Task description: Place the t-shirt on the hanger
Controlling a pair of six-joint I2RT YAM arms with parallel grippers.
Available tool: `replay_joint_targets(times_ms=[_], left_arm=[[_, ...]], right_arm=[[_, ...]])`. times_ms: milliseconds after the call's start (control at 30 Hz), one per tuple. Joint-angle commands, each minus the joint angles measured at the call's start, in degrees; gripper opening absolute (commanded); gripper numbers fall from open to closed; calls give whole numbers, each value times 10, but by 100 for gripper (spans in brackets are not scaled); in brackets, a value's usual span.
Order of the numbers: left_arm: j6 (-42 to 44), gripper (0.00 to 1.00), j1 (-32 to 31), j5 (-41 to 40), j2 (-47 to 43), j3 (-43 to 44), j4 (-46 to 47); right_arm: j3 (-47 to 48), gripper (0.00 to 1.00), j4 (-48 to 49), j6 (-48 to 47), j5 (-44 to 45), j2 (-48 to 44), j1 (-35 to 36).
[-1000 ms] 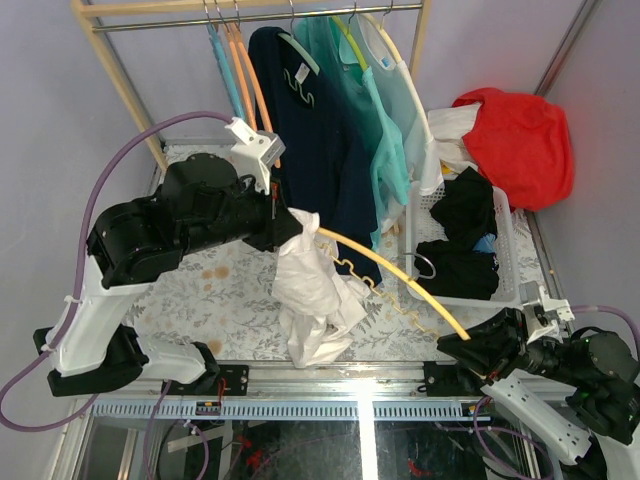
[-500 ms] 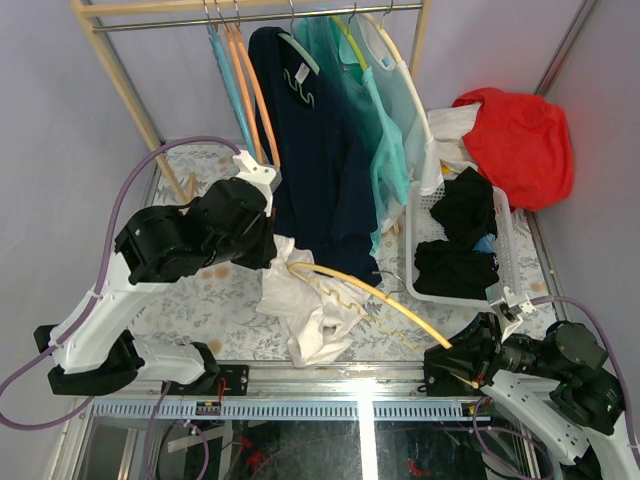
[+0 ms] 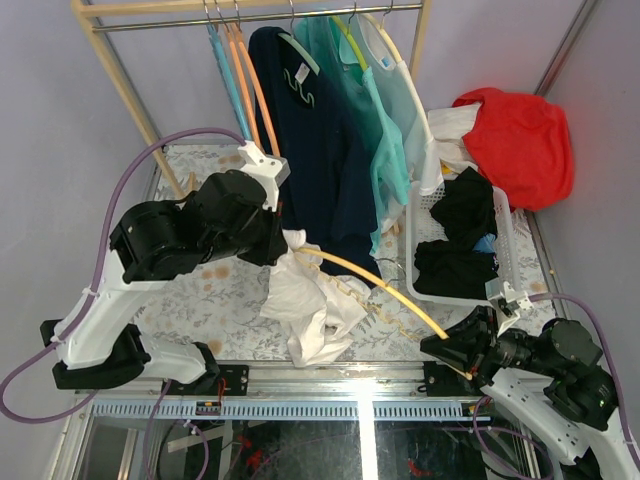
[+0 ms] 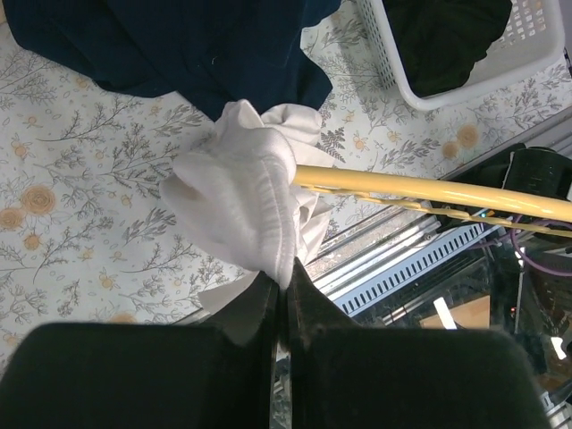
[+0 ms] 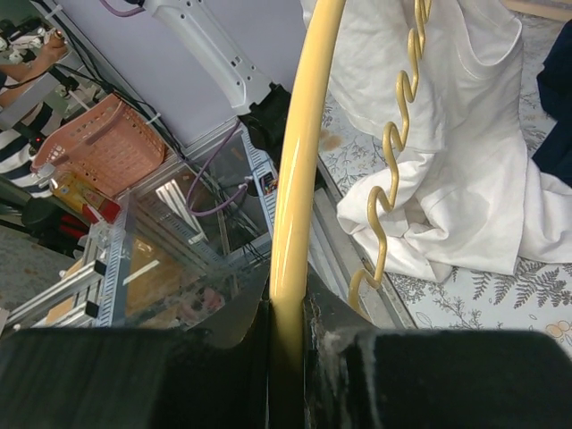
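The white t-shirt (image 3: 310,300) hangs bunched from my left gripper (image 3: 285,243), which is shut on a fold of its cloth (image 4: 246,192) above the floral table. The pale yellow hanger (image 3: 375,282) slants from the shirt down to my right gripper (image 3: 443,343), which is shut on its arm (image 5: 295,197). One end of the hanger runs into the shirt's folds near my left gripper. The hanger's wavy lower bar (image 5: 393,152) hangs beside the shirt (image 5: 456,152). The hanger's hook is visible.
A rack (image 3: 250,12) at the back holds a navy shirt (image 3: 320,150), a mint shirt (image 3: 385,140) and orange and blue hangers (image 3: 240,75). A white basket (image 3: 505,250) of dark clothes stands at right, a red cloth (image 3: 520,140) behind it.
My left gripper has lowered and shifted with the shirt, then risen slightly. My right gripper has lowered slightly with the hanger.
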Motion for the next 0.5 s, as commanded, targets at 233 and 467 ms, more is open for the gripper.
replay_joint_targets(times_ms=[233,467], left_arm=[[32,0,-9,19,2,29,28],[54,0,-9,36,36,109,29]], right_arm=[[62,0,58,-62,10,60,-2],[32,0,118,-47,-5,74,-1]])
